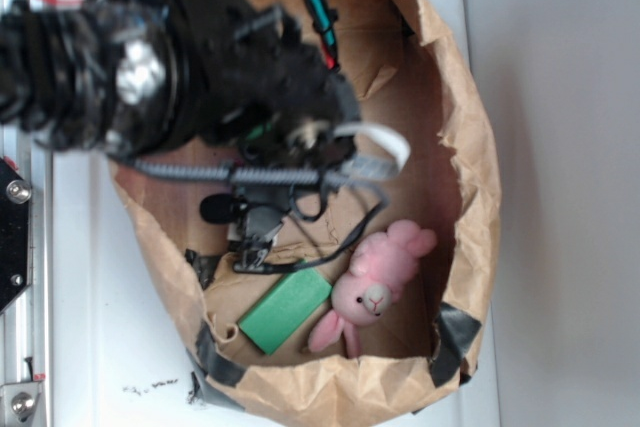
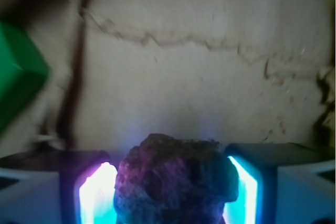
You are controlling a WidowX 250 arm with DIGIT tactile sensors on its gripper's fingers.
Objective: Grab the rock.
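The end effector [image 2: 173, 182] grips the rock [image 2: 176, 179], a dark, rough, grainy lump.

Overhead exterior view; close wrist view, both showing green block [image 1: 285, 310].

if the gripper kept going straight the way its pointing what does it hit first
The rock already sits between the gripper fingers. Beyond it, probably just the brown paper floor; depth is unclear.

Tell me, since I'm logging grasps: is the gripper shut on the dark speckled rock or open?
Shut on it, apparently: in the wrist view the dark speckled rock fills the gap between both glowing pads of the gripper.
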